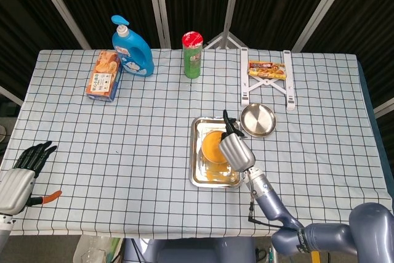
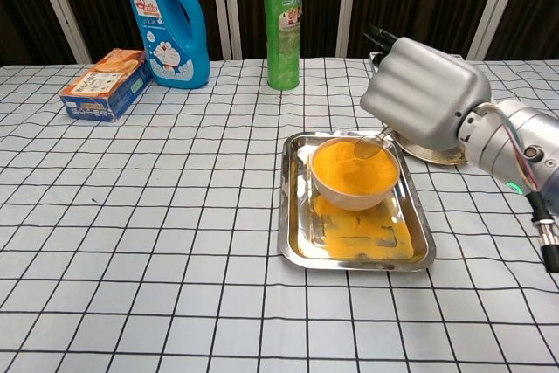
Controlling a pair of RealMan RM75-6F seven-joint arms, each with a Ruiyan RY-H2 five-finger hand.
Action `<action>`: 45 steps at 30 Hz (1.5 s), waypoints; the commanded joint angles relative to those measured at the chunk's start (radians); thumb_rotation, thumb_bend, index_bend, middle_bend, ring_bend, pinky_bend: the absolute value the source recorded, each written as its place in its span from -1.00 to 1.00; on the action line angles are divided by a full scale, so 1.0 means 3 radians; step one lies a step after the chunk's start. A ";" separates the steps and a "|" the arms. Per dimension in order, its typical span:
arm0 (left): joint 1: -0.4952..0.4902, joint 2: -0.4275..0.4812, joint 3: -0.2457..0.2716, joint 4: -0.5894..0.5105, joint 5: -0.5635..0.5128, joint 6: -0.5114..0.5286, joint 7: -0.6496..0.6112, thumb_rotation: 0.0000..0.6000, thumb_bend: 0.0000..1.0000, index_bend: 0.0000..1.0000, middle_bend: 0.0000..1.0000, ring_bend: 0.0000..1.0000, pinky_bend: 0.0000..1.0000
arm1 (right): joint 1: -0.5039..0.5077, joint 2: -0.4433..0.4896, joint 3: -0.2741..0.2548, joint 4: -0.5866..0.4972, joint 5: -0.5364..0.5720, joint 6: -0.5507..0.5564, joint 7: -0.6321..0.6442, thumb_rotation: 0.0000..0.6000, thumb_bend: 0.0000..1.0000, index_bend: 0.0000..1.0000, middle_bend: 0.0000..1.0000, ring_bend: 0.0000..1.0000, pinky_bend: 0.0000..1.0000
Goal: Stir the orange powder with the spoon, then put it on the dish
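Observation:
A white bowl [image 2: 353,176] full of orange powder [image 1: 212,146] stands in a steel tray [image 2: 298,246] smeared with spilled powder. My right hand [image 2: 425,94] hovers over the bowl's right rim and grips a metal spoon [image 2: 371,144], whose scoop dips into the powder at the bowl's right side. In the head view the right hand [image 1: 236,149] covers the right part of the bowl. A round steel dish [image 1: 258,119] lies just right of the tray, mostly hidden behind the hand in the chest view. My left hand [image 1: 23,175] hovers at the table's near left corner, fingers apart and holding nothing.
Along the far edge stand a blue detergent bottle [image 2: 169,22], an orange snack box [image 2: 105,84], a green chip can [image 2: 283,31] and a white stand [image 1: 267,78] with a snack pack. The left hand's thumb has an orange tip.

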 commanded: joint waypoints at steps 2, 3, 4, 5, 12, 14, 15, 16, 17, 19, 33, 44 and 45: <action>-0.0001 0.0000 -0.0001 -0.0002 0.0001 0.0001 0.0000 1.00 -1.00 -1.00 -1.00 -1.00 -1.00 | -0.0023 -0.0037 0.0009 0.0083 -0.0050 0.0011 0.0017 1.00 0.55 0.35 0.25 -0.37 -1.00; -0.0001 -0.0001 0.0000 -0.0002 0.0000 0.0000 0.0001 1.00 -1.00 -1.00 -1.00 -1.00 -1.00 | -0.0028 -0.0045 0.0014 0.0112 -0.0062 0.0011 0.0016 1.00 0.55 0.35 0.25 -0.37 -1.00; 0.0000 0.0000 0.0000 -0.0003 0.0000 0.0000 0.0002 1.00 -1.00 -1.00 -1.00 -1.00 -1.00 | -0.0032 -0.0050 0.0018 0.0133 -0.0067 0.0007 0.0016 1.00 0.55 0.35 0.25 -0.37 -1.00; 0.0000 -0.0001 0.0000 -0.0003 -0.0001 0.0000 0.0003 1.00 -1.00 -1.00 -1.00 -1.00 -1.00 | -0.0035 -0.0053 0.0022 0.0154 -0.0073 0.0004 0.0018 1.00 0.55 0.35 0.25 -0.37 -1.00; -0.0004 -0.0001 0.0000 -0.0006 -0.0008 -0.0012 0.0007 1.00 -1.00 -1.00 -1.00 -1.00 -1.00 | -0.0090 -0.0075 0.0026 0.0215 -0.0071 -0.0061 0.0107 1.00 0.55 0.35 0.25 -0.37 -1.00; -0.0006 -0.0002 0.0000 -0.0006 -0.0007 -0.0014 0.0009 1.00 -1.00 -1.00 -1.00 -1.00 -1.00 | -0.0108 -0.0077 0.0018 0.0192 -0.0064 -0.0086 0.0142 1.00 0.55 0.35 0.25 -0.37 -1.00; -0.0007 -0.0003 0.0000 -0.0006 -0.0006 -0.0014 0.0010 1.00 -1.00 -1.00 -1.00 -1.00 -1.00 | -0.0115 -0.0076 0.0016 0.0174 -0.0060 -0.0100 0.0157 1.00 0.55 0.35 0.25 -0.37 -1.00; -0.0007 -0.0003 0.0001 -0.0006 -0.0006 -0.0015 0.0011 1.00 -1.00 -1.00 -1.00 -1.00 -1.00 | -0.0121 -0.0076 0.0015 0.0157 -0.0062 -0.0106 0.0164 1.00 0.55 0.35 0.25 -0.37 -1.00; -0.0006 -0.0003 0.0001 -0.0006 -0.0006 -0.0014 0.0014 1.00 -1.00 -1.00 -1.00 -1.00 -1.00 | -0.0128 -0.0077 0.0014 0.0126 -0.0067 -0.0114 0.0175 1.00 0.55 0.35 0.25 -0.37 -1.00; -0.0005 -0.0004 0.0001 -0.0006 -0.0005 -0.0011 0.0016 1.00 -1.00 -1.00 -1.00 -1.00 -1.00 | -0.0138 -0.0081 0.0017 0.0081 -0.0074 -0.0121 0.0188 1.00 0.55 0.35 0.25 -0.37 -1.00; -0.0006 -0.0007 0.0002 -0.0004 -0.0001 -0.0008 0.0023 1.00 -1.00 -1.00 -1.00 -1.00 -1.00 | -0.0162 -0.0030 0.0060 -0.0272 -0.0229 -0.0110 0.0189 1.00 0.55 0.35 0.25 -0.37 -1.00; -0.0008 -0.0009 -0.0001 -0.0004 -0.0008 -0.0013 0.0027 1.00 -1.00 -1.00 -1.00 -1.00 -1.00 | -0.0188 0.0050 0.0173 -0.0263 -0.0178 -0.0110 0.0187 1.00 0.55 0.35 0.25 -0.37 -1.00; -0.0008 -0.0009 -0.0001 -0.0004 -0.0009 -0.0013 0.0028 1.00 -1.00 -1.00 -1.00 -1.00 -1.00 | -0.0191 0.0051 0.0185 -0.0249 -0.0166 -0.0112 0.0194 1.00 0.55 0.35 0.25 -0.37 -1.00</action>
